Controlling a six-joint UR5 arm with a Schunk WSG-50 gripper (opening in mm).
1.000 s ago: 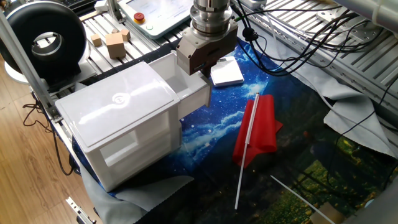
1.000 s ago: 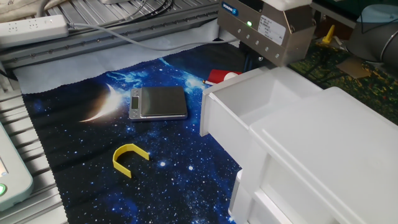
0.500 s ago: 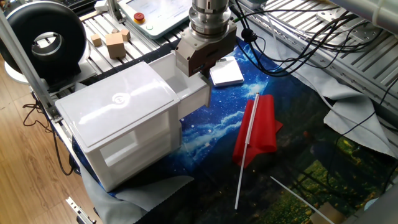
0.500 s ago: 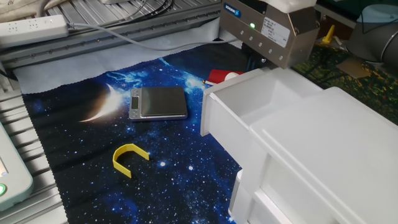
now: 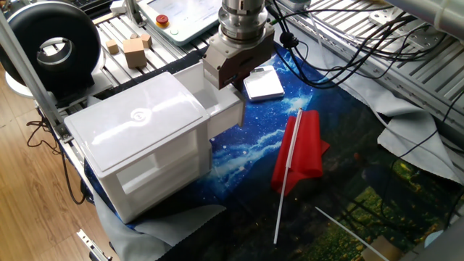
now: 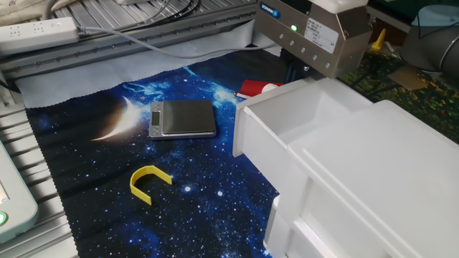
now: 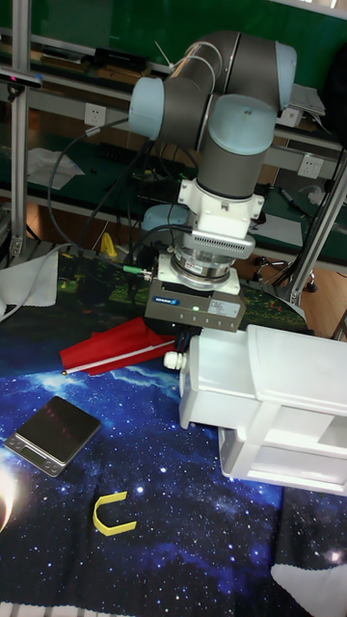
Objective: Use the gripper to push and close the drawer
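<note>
Clearly the drawer (image 6: 276,132) is seen part-open from the cabinet (image 5: 138,119); the hand (image 5: 235,78) is set beside its far wall, its opening not discernible, nothing visibly held.

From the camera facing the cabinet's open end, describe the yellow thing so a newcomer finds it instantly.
Start at the white cabinet and its open drawer. On the starry blue cloth beyond the drawer front, nearer the camera than the small grey scale, lies a yellow U-shaped clip, the only yellow thing there.
</note>
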